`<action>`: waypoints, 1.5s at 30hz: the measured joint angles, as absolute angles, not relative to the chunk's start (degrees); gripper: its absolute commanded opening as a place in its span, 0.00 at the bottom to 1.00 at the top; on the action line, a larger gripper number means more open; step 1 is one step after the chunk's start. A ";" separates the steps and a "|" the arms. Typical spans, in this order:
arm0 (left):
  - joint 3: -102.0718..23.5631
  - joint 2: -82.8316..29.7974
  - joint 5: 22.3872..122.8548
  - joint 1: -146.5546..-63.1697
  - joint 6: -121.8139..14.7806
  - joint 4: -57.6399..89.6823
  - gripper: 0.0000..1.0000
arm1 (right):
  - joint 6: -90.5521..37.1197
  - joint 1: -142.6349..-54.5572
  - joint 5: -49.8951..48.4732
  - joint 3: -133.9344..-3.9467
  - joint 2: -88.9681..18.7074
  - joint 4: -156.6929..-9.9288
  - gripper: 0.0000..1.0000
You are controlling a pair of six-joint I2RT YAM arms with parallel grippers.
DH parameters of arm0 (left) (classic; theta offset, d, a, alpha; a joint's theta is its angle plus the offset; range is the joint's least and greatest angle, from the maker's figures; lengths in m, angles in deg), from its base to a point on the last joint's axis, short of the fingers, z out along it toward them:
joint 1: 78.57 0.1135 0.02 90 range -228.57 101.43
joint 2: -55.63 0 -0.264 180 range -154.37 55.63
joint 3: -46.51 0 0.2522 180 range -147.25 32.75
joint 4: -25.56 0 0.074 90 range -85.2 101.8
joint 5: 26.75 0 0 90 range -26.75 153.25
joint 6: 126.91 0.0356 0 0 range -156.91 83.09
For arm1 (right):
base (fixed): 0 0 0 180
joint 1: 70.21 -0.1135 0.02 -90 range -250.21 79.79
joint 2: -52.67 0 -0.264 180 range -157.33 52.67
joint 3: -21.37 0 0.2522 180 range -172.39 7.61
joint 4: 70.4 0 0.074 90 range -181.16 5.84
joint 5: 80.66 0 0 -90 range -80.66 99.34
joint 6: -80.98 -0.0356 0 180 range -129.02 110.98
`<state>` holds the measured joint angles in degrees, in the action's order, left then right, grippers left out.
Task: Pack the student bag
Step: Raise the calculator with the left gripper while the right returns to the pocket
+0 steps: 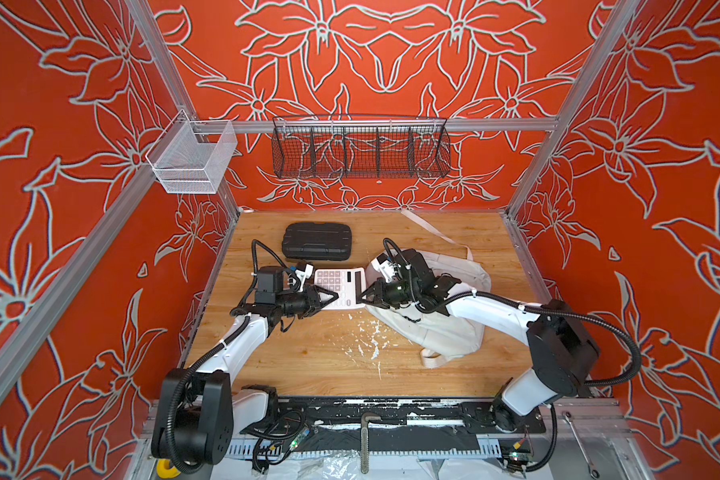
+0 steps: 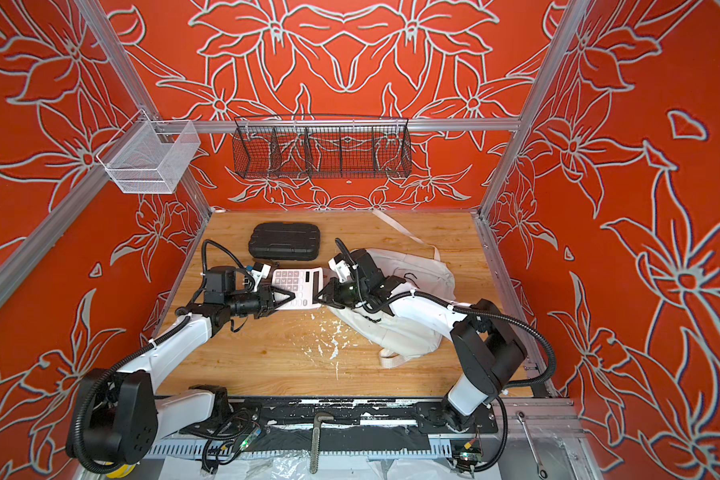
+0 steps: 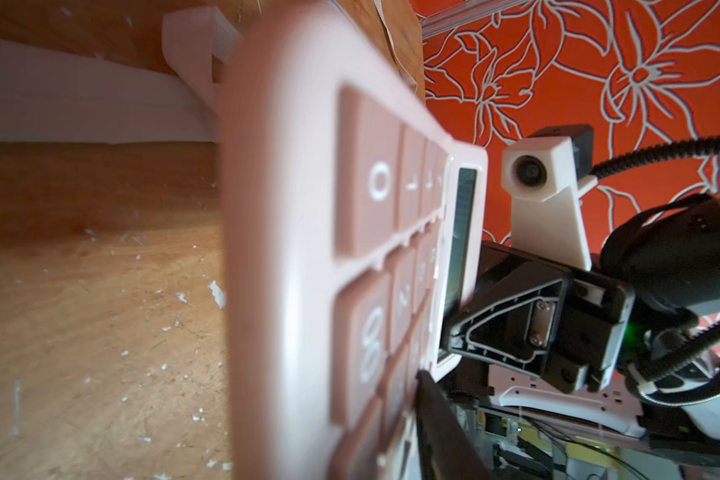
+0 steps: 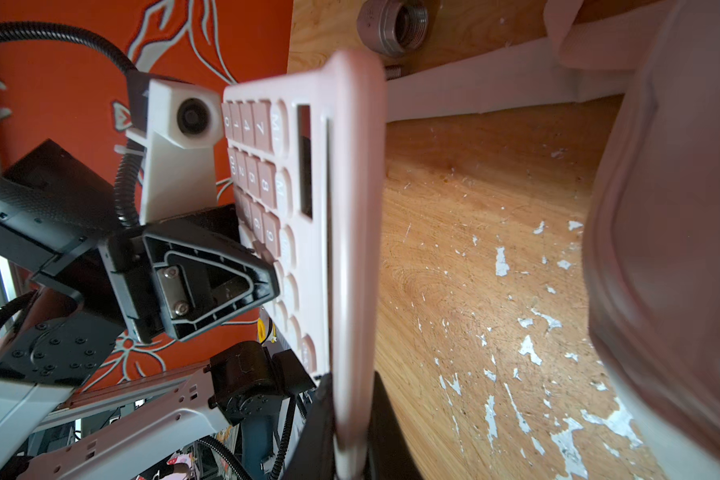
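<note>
right hand [image 1: 360, 298] clenched on calculator [image 1: 341, 284] display end | left hand [image 1: 336, 296] straddles its key end, grip cannot be told | student bag [image 1: 447, 330] on bench [image 1: 304, 365] near calculator

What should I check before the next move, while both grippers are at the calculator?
1. Right gripper shut on the calculator: ok.
2. Left gripper jaws astride the calculator's opposite end: ok.
3. Left gripper's hold firm: cannot tell.
4. Calculator clear of the table: ok, both wrist views show a gap.
5. Student bag opening ready: cannot tell; the right arm covers it.
6. Black case apart from the calculator: ok.
</note>
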<state>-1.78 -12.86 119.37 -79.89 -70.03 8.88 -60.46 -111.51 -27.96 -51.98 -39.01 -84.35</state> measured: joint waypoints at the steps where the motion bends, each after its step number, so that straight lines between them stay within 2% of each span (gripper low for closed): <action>1: -1.97 -12.86 119.89 -79.89 -70.08 8.93 0.26 | -60.44 -111.36 -28.20 -52.02 -39.01 -84.61 0.12; 4: -2.87 -12.86 121.68 -79.87 -70.34 8.97 0.21 | -60.24 -111.14 -28.96 -52.16 -38.99 -85.29 0.14; 6: -3.50 -12.88 123.13 -79.87 -70.14 9.23 0.05 | -60.06 -110.99 -29.09 -52.77 -38.99 -86.49 0.16; 7: -3.92 -12.88 123.02 -80.05 -70.19 9.10 0.02 | -59.87 -110.86 -29.20 -52.94 -38.99 -86.73 0.17; 14: -7.18 -13.74 121.49 -82.91 -69.49 8.14 0.00 | -54.93 -111.23 -25.12 -56.81 -38.51 -96.02 0.47; 19: -12.25 -15.49 120.26 -85.75 -69.18 7.00 0.00 | -50.03 -110.29 -14.03 -60.00 -32.23 -108.39 0.59; 24: -19.02 -19.00 118.43 -88.66 -68.61 6.72 0.00 | -44.70 -104.28 -5.51 -63.72 -23.75 -118.36 0.61; 29: -23.92 -24.25 116.55 -91.41 -68.64 6.72 0.00 | -41.44 -95.99 1.70 -63.46 -20.69 -126.18 0.59; 36: -30.89 -32.71 111.26 -96.55 -69.53 6.74 0.00 | -38.23 -90.51 11.84 -63.46 -29.78 -134.20 0.58; 45: -36.81 -41.98 108.88 -100.00 -71.46 6.89 0.00 | -37.29 -88.21 13.07 -64.66 -39.42 -135.08 0.57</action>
<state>-36.81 -41.98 108.88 -100.00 -71.46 6.89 -37.29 -88.21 13.07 -64.66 -39.42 -135.08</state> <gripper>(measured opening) 0.141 0.569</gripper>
